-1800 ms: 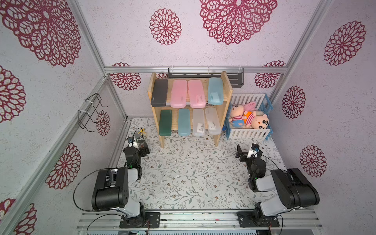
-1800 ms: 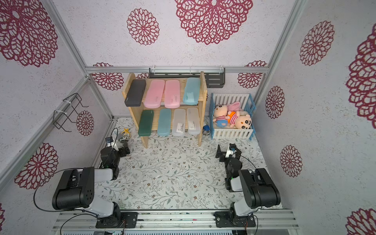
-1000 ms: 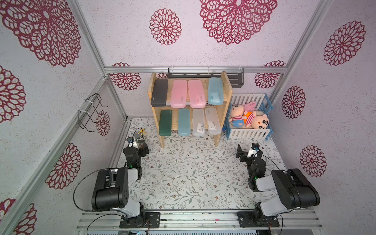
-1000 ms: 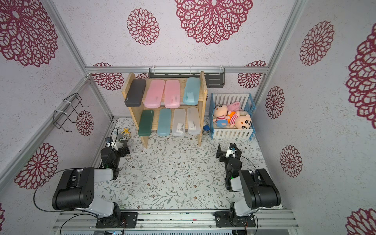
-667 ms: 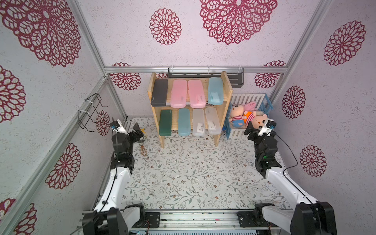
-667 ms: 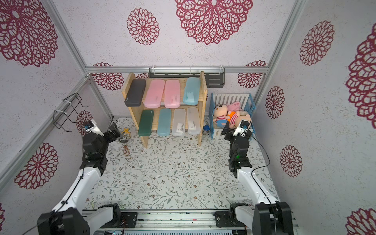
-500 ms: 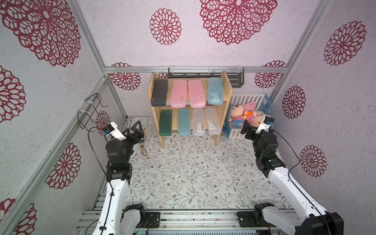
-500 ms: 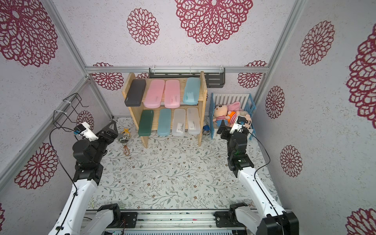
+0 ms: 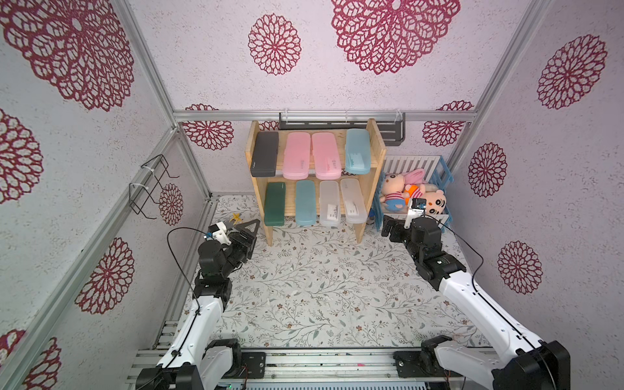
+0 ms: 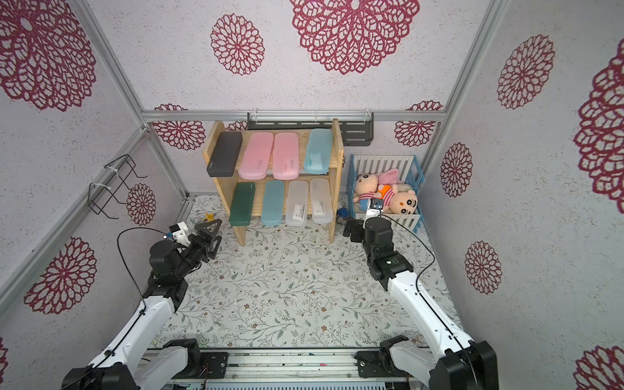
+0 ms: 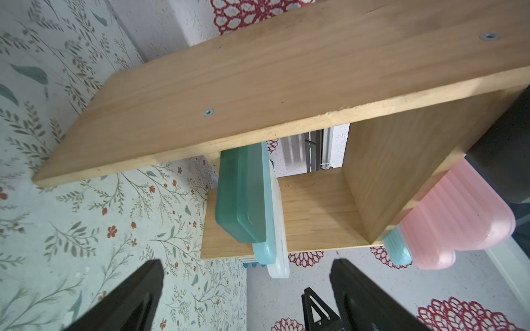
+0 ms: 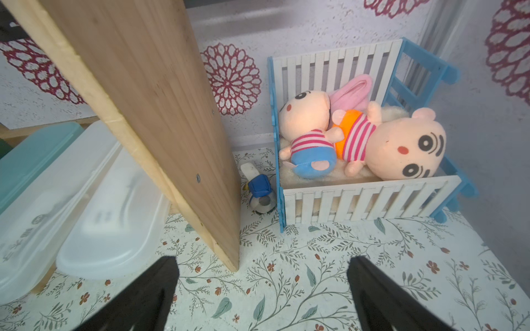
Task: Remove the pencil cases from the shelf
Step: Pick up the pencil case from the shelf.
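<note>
The wooden shelf (image 9: 261, 199) is standing at the back of the flowered worktop (image 9: 320, 287), and all eight pencil cases (image 9: 296, 159) are lying on it. On the upper tier, going from left to right in both top views, a black case (image 9: 265, 158), two pink cases (image 9: 326, 160) and a light blue case (image 9: 357, 151) are resting side by side. On the lower tier a dark green case (image 9: 275, 203), a second light blue case (image 9: 305, 202) and two clear cases (image 9: 329, 202) are lying, and their front ends are sticking out over the edge of the board.

The left gripper (image 9: 247, 229) is hovering just beside the left side panel of the shelf, high over the worktop. Its jaws are standing wide apart and are gripping nothing. The right gripper (image 9: 391, 229) is hanging near the right leg of the shelf, between it and the blue-and-white crate (image 9: 445, 175), where plush toys (image 9: 395, 189) are lying. Its jaws are also spread fully and are empty. A small blue and white object (image 12: 259, 195) is lying on the worktop between the shelf leg and the crate.
</note>
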You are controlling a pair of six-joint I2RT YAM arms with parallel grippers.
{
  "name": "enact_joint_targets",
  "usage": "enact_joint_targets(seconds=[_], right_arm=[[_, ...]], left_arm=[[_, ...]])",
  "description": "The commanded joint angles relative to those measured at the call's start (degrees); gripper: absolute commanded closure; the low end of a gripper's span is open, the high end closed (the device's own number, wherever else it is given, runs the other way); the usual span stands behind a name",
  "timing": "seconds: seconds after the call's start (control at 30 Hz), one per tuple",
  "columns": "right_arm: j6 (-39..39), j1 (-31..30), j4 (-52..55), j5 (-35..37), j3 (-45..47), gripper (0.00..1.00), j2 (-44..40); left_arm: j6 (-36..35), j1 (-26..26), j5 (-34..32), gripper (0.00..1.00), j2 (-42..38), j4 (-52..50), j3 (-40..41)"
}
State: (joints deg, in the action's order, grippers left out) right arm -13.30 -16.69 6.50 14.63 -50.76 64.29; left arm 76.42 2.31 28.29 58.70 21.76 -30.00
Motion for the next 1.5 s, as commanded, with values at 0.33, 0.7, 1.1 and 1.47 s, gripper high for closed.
enact_joint_targets(seconds=[0.33,0.7,1.1,1.47], right_arm=[[-1.31,-0.40,0.16,-2.79,-3.37,0.01,3.02],[-0.43,-0.36,0.41,-2.00,-3.76,0.01,4.75],[-0.12,-0.36,-0.20,-1.49,-4.00,0.01,5.92],[1.17,-0.32,-0.05,-1.04,-4.25,0.01,6.06]], left_arm=[[0.57,-4.85,-0.34,0.03,7.53,2.71,-6.90],[4.48,-6.37,-0.34,0.02,17.58,11.55,-9.10],[6.32,-6.70,-1.55,0.17,21.72,15.50,-10.17],[6.80,-6.88,-3.84,0.55,22.82,18.89,-7.69]])
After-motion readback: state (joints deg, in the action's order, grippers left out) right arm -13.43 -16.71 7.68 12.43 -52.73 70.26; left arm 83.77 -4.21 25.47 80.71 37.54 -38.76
